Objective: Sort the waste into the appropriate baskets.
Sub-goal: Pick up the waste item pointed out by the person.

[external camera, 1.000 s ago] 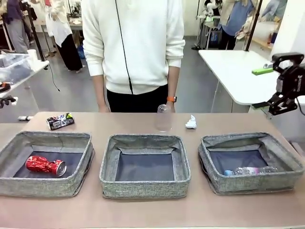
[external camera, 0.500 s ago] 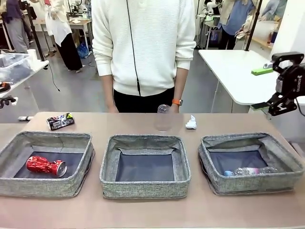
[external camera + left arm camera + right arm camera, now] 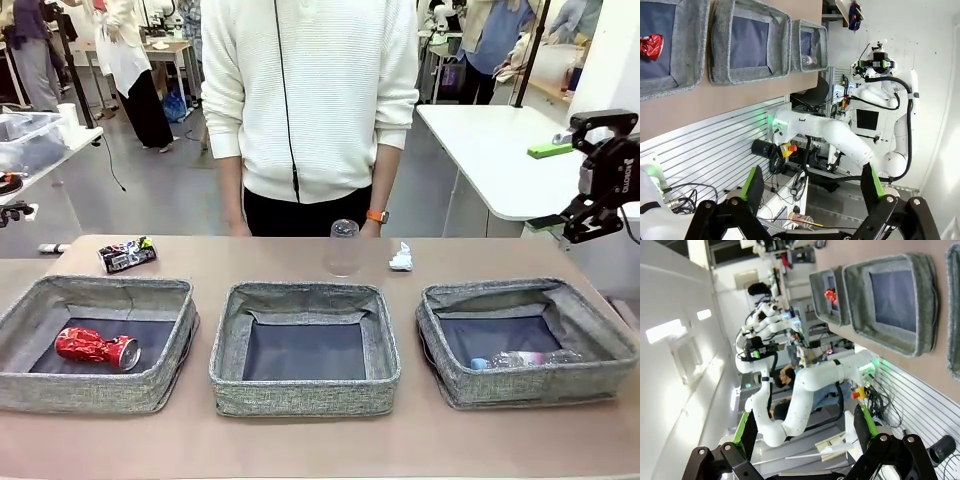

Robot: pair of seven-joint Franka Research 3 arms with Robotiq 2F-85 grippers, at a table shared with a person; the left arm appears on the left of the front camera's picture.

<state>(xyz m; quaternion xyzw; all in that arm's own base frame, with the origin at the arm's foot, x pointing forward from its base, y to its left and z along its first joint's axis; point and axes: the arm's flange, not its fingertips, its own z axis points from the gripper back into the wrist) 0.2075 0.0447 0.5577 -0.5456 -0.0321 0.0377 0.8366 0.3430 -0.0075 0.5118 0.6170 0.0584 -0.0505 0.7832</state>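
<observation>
Waste is part sorted, from where I stand: the red can (image 3: 95, 348) lies in the left basket (image 3: 95, 398) and the bottle (image 3: 525, 358) in the right basket (image 3: 530, 392), while the middle basket (image 3: 303, 400) holds nothing. Three pieces are left on the worktop (image 3: 300, 440) beyond the baskets, on the person's side: the dark can (image 3: 127, 254), the upright cup (image 3: 343, 248) and the wad (image 3: 401, 257). I'd call that two done out of five (whether those are the right bins, I can't judge).

Neither end effector is at anything. The left end effector (image 3: 812, 185) stands wide and empty, with the baskets far ahead of it. The right end effector (image 3: 805, 435) is also spread wide with nothing between its pads, and the baskets lie well off from it. The right arm (image 3: 603, 185) hangs raised, out to the side of the right basket. Of the leftovers, the wad lies nearest it and the dark can farthest. The person (image 3: 320, 100) stands just behind the cup.
</observation>
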